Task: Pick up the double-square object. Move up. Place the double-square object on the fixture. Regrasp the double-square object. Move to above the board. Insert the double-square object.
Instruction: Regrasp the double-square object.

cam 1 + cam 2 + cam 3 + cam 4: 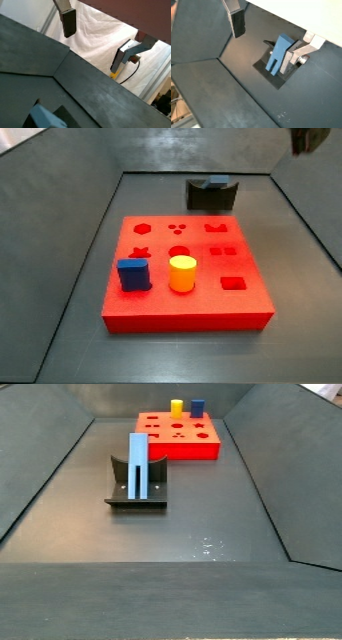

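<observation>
The large flat red square board (187,278) with shaped cut-outs in its top carries two seated pieces: a short dark blue peg (132,274) and a smooth yellow cylinder (182,274), side by side near one edge; circle, star and square holes beside them stand open. The small dark, almost black L-shaped fixture (136,492) on its base plate holds the slim pale blue-grey double-square object (139,466), which leans at a slant against the bracket, its lengthwise groove visible in a side view and its matte face in a wrist view (278,53). Fixture and board sit well apart on a dull dark grey floor (174,534) bounded by sloping dark walls; pale cloth (100,35) hangs beyond one wall. The gripper (271,30) hangs above the fixture with its silver, dark-padded fingers (236,21) spread apart, empty, clear of the bar.
</observation>
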